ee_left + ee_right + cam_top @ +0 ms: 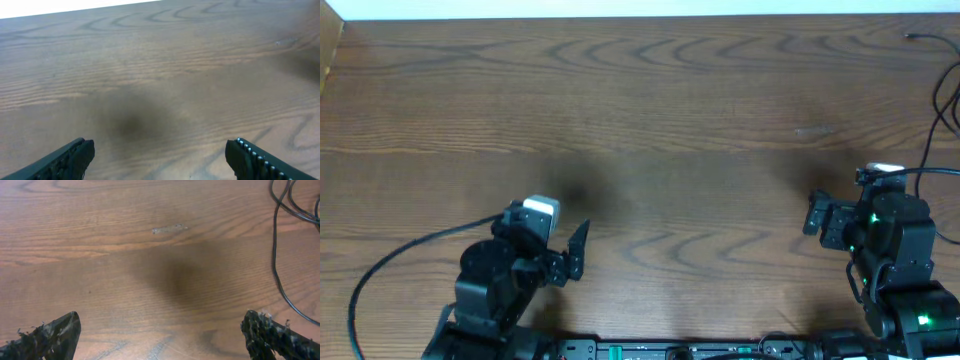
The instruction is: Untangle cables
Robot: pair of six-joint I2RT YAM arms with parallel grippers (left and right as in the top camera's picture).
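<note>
Thin black cables [947,104] lie in loose loops at the table's far right edge, and one small plug end [912,37] points left near the back. In the right wrist view the same cables [274,255] run down the upper right, ahead and to the right of my right gripper [160,332]. That gripper is open, with only bare wood between its fingers. My left gripper [159,156] is also open over bare wood at the front left, far from the cables. No white cable shows.
The wooden table [640,120] has a pale scuff mark [170,229] ahead of the right gripper. A thick black arm cable [380,265] curves along the front left. The table's back edge [620,18] meets a white strip.
</note>
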